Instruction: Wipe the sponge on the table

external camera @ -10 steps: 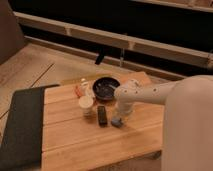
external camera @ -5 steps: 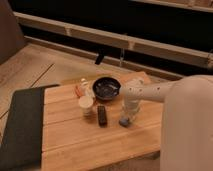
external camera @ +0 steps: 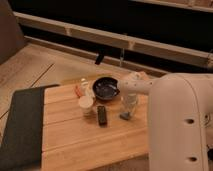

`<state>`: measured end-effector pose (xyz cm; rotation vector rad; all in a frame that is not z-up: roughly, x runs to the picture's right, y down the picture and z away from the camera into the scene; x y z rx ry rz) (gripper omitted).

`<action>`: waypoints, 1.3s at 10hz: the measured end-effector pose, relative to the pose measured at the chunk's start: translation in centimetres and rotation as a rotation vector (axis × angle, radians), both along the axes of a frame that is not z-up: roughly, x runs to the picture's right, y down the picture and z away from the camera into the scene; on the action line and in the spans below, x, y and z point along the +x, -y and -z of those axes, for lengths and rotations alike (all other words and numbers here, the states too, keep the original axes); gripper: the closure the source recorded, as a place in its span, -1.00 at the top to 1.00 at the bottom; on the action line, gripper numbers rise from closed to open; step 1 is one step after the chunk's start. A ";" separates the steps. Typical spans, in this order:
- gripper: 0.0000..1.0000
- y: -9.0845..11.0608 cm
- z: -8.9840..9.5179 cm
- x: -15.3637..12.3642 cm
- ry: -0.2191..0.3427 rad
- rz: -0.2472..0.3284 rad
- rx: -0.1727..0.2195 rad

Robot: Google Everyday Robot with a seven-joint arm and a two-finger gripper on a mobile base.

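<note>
**A:** Starting at the left, what do we count?

**B:** We see one dark grey mat [external camera: 22, 125] covering the left end of the wooden surface [external camera: 75, 145].

**A:** And past the mat?

**B:** Toward the back we count one small orange thing [external camera: 78, 90]. Just beside it is one small pale bottle-shaped thing [external camera: 85, 85], and we cannot tell what either is. In front of them stands one pale cup [external camera: 86, 103], upright.

**A:** Then the dark pieces?

**B:** We count two. One black-brown bar [external camera: 102, 115] lies flat just right of the cup, its long side running front to back. Behind it sits one round dark bowl [external camera: 106, 88], open side up.

**A:** Where do we find the sponge?

**B:** There is one sponge [external camera: 125, 117], pale blue-grey. It lies on the surface just right of the bar and in front of the bowl's right edge, apart from both.

**A:** And the gripper?

**B:** One gripper [external camera: 128, 107] points straight down onto the sponge. It is carried by the one white arm [external camera: 150, 85] that reaches in from the right. We read it as drawn narrow, closed on the sponge, which rests against the planks. The robot's broad white body [external camera: 180, 125] fills the right side.

**A:** Any brand or writing?

**B:** If the small things carry marks, they are too small for us to read.
</note>
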<state>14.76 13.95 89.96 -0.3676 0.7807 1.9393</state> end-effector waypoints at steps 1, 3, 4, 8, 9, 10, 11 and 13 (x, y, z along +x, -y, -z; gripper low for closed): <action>-1.00 0.5 -0.6 -0.3 0.013 0.002 0.004; -1.00 1.4 -1.5 -1.3 0.046 0.006 0.016; -1.00 1.6 -1.6 -2.1 0.062 0.007 0.019; -1.00 1.5 -1.1 -6.9 0.147 0.042 0.027; -1.00 1.4 -0.5 -8.2 0.165 0.041 0.032; -1.00 1.3 0.0 -9.2 0.178 0.037 0.036; -1.00 0.9 0.8 -10.3 0.188 0.023 0.039; -1.00 -0.7 2.5 -10.6 0.171 -0.042 0.028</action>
